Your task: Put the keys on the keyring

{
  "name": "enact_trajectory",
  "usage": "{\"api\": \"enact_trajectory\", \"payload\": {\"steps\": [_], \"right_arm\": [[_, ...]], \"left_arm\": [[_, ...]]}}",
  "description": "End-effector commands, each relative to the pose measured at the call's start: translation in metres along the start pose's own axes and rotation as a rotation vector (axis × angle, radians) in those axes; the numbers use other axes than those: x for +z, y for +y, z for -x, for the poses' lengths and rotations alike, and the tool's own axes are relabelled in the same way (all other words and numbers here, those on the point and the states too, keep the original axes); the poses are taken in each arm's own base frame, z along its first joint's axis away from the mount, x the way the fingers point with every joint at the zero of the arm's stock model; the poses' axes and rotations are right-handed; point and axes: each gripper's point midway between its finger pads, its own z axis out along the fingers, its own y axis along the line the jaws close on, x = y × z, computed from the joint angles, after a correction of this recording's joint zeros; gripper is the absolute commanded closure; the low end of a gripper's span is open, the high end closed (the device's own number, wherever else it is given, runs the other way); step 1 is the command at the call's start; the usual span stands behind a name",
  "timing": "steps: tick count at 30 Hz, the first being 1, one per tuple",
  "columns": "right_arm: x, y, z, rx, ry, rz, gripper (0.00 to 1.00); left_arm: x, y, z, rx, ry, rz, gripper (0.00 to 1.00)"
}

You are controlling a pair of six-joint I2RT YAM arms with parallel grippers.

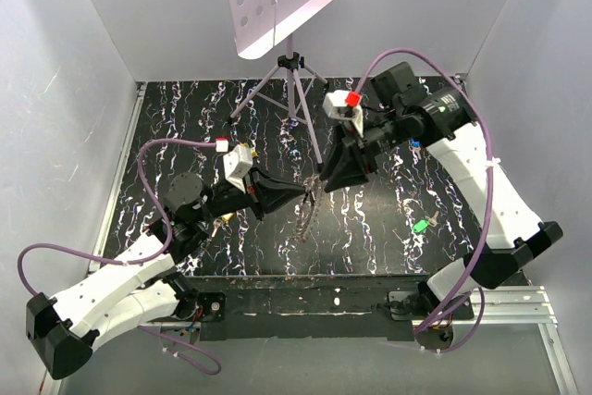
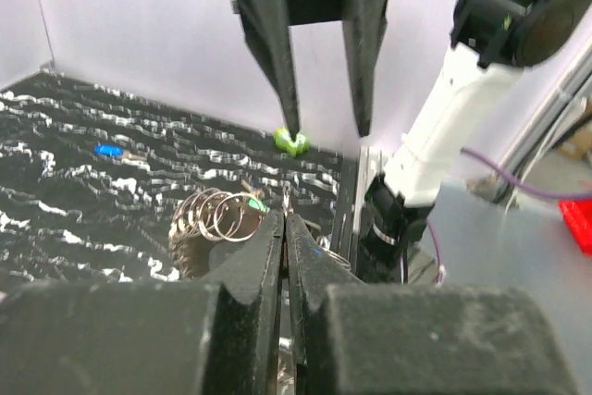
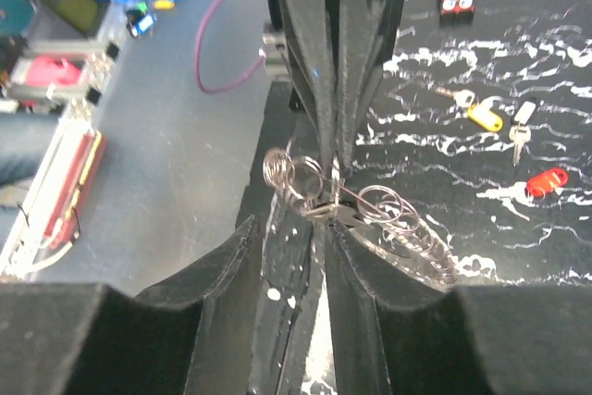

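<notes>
Top external view has two white-and-black robot arms meeting tip to tip above the middle of a black worktop veined with white. Furthest left, beside the left arm and seen best from the right wrist, three small keys lie flat and apart from one another: one yellow-headed silver key, one silver key with a dark head and one red-headed key.

At the centre, the left end effector has its two fingers pressed together on the keyring, a single bunch of thin silver wire loops linked in a chain. It trails from the fingertips toward the near edge; I cannot tell whether its far end touches the worktop.

Just right of it, the right end effector points at the left one with its two fingers set apart, and nothing is pinched between them.

Further right, two more keys lie well apart on the worktop: one green-headed key and one blue-headed key.
</notes>
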Motion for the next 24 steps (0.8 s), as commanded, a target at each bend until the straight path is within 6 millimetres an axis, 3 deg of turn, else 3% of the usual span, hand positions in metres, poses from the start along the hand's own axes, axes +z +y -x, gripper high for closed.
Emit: {"api": "enact_trajectory", "payload": {"steps": [1, 7, 13, 24], "right_arm": [[-0.017, 0.024, 0.040, 0.018, -0.171, 0.065, 0.60], [-0.019, 0.019, 0.048, 0.097, -0.217, 0.090, 0.61], [-0.017, 0.005, 0.050, 0.238, -0.246, 0.102, 0.63], [-0.021, 0.014, 0.066, 0.228, -0.260, 0.168, 0.63]], "left_arm": [[-0.002, -0.005, 0.061, -0.024, -0.304, 0.007, 1.00], [-0.008, -0.004, 0.082, -0.045, -0.436, 0.019, 1.00], [-0.007, -0.004, 0.083, -0.051, -0.445, 0.010, 1.00], [-0.005, -0.001, 0.078, -0.067, -0.434, 0.019, 1.00]]}}
